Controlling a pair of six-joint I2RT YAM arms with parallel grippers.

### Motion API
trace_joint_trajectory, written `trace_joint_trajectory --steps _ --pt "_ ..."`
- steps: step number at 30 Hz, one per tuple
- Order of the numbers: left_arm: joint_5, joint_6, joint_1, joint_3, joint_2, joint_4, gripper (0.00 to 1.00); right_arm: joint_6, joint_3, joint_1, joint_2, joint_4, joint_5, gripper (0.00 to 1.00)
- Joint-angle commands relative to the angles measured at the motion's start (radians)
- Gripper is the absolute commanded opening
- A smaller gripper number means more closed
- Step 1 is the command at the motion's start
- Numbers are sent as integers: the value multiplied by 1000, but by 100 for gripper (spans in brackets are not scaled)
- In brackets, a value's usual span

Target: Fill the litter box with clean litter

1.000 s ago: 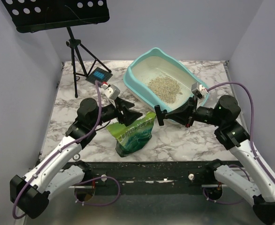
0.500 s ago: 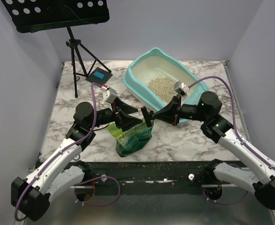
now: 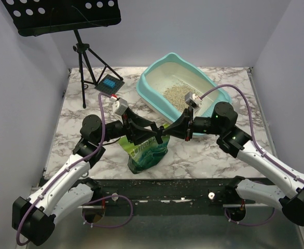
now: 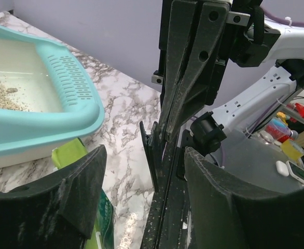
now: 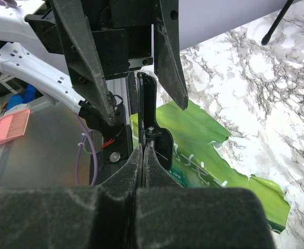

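Top view, near to far.

- Green bag [image 3: 147,153] stood upright on the marble table [image 3: 214,153], approx 6 o'clock of table ctr.
- Both grippers sat at the bag's top edge, nose to nose.
- L gripper [image 4: 142,153] pointed toward 3 o'clock. Fingers spread wide, released, nothing held.
- R gripper [image 5: 142,155] pointed toward 9 o'clock. Fingers clenched flat together, no gap seen, tips holding a small black object out to the L fingers.
- R wrist view: green foil lay just below and beyond the clenched tips.
- Litter box [image 3: 147,98] lay flat on the table at approx 1 o'clock of the bag, near it, not touching as far as seen.
- Clean litter [image 3: 175,95] sat as one loose pile about mid-floor inside the box. Rest of the floor was bare off-white.
- Small device w/ blue screen [image 3: 110,83] lay at 9 o'clock of the box.
- Music stand [image 3: 82,52] stood in the far 11 o'clock corner.
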Motion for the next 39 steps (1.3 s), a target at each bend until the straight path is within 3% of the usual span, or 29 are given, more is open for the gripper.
trace_joint_trajectory --steps 1,19,29,31,36,39 --pt "-17 8 7 -9 -28 33 65 4 35 13 2 46 18 0" --pt "-36 -45 15 -43 -54 139 43 28 22 36 13 75 -56 0" --pt "-26 -55 18 -52 -68 169 4 10 26 44 23 24 -91 0" --pt "-22 -59 18 -55 -67 177 0 2 29 46 23 14 -94 10" --pt "-9 -59 18 -57 -76 176 0 -51 77 44 5 -112 -1 52" --pt "1 -50 17 -57 -85 162 0 -117 84 46 -39 -195 58 61"
